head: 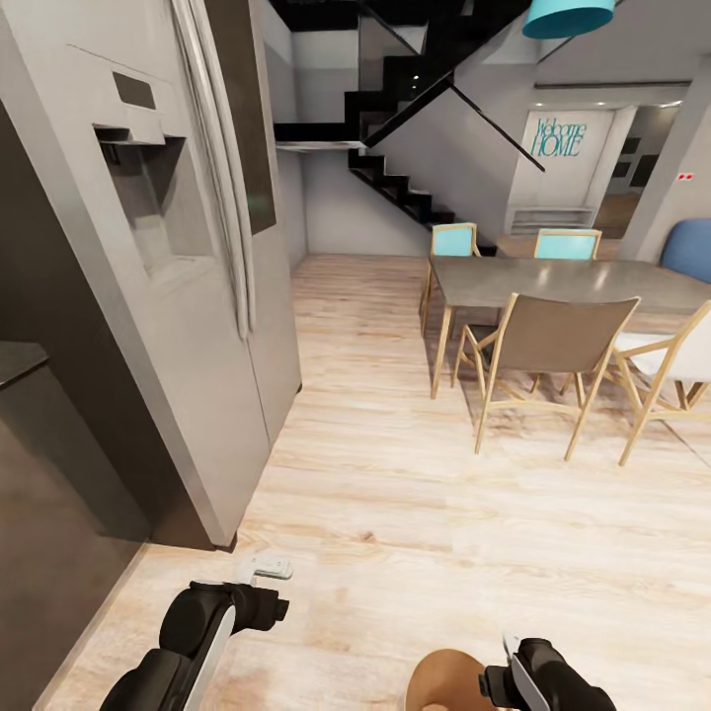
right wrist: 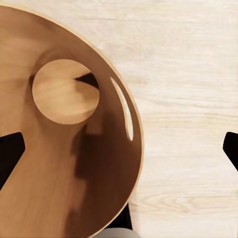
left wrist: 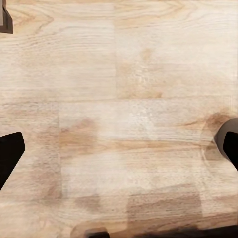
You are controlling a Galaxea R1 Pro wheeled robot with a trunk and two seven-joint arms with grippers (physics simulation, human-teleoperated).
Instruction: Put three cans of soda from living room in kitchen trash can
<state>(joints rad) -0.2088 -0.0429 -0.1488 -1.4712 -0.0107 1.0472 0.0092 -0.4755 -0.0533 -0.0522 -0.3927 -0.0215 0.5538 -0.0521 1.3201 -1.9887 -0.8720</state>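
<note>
The right gripper (right wrist: pixel 119 144) hangs over the trash can's rim (jaws apart); the left gripper (left wrist: pixel 119 148), jaws apart, hangs over wood floor (left wrist: pixel 119 74) beside the refrigerator (head: pixel 188 276).

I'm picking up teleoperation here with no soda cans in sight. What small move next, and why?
Probably roll forward past the fridge toward the dining table: the trash can beside the right gripper looks empty, and the left gripper hangs over bare floor.

A light wood floor (head: pixel 395 474) runs to a far white wall (head: pixel 346 207). A grey fridge (head: pixel 188 296) stands left. A dining table (head: pixel 553 281) with chairs (head: pixel 548 365) sits right, below black stairs (head: pixel 405 188) and a teal lamp (head: pixel 568 17).
</note>
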